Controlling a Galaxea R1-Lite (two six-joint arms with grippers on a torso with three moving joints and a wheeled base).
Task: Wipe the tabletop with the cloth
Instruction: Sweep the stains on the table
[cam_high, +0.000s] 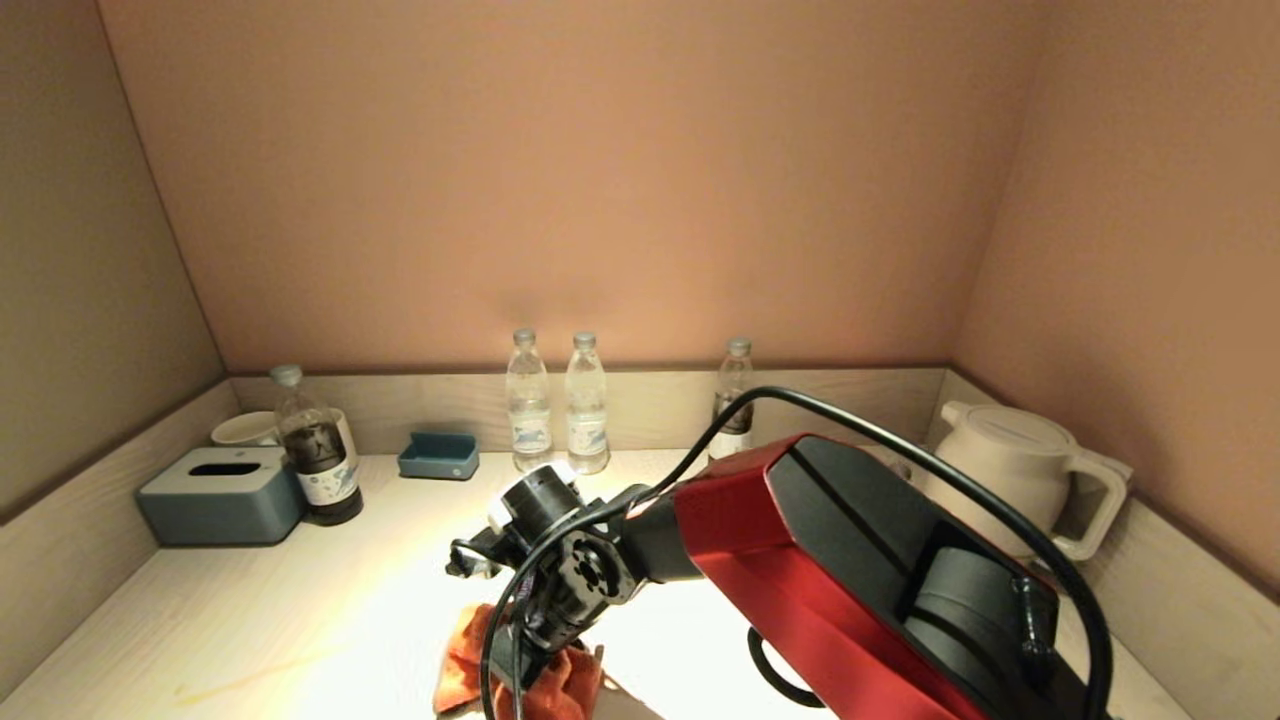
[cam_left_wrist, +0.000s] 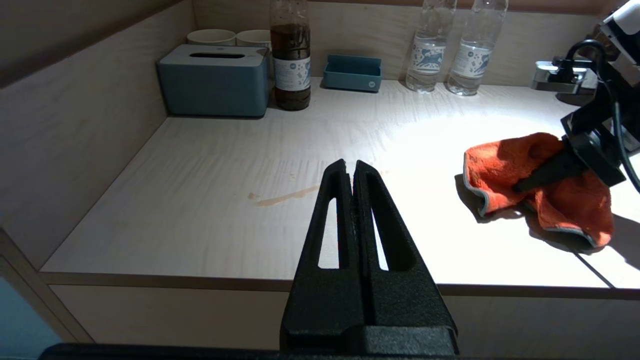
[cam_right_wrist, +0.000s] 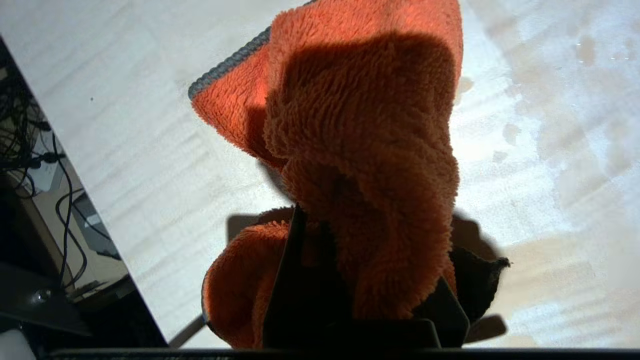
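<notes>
Orange terry cloth (cam_high: 520, 680), grey-edged: bunched on the tabletop (cam_high: 300, 620) at 6 o'clock in my head view, right by the near edge. R gripper (cam_left_wrist: 530, 184) has its jaws pinched on a fold of it; R wrist cam shows the pile squeezed between the two dark fingers (cam_right_wrist: 300, 290), rest of the rag draped on the wood.

L gripper (cam_left_wrist: 351, 172): parked off the near edge, jaws pressed together, holding nothing, well apart from the cloth.

Tabletop: pale wood grain, yellowish streak (cam_left_wrist: 285, 196) just left of L gripper tip in L wrist cam; faint blotches (cam_right_wrist: 550, 100) beside the cloth in R wrist cam.

Other stock, head view:
- tissue box (cam_high: 222, 495), blue-grey, 9 o'clock, against the L rim
- dark bottle (cam_high: 318, 447) just beside the box; cups (cam_high: 245, 428) behind it
- small blue tray (cam_high: 438, 455), approx 11 o'clock
- two clear bottles (cam_high: 557, 405) at 12, back rim
- third bottle (cam_high: 733, 395), approx 1 o'clock, partly behind my R arm
- white kettle (cam_high: 1020, 470), 3 o'clock, back R corner
</notes>
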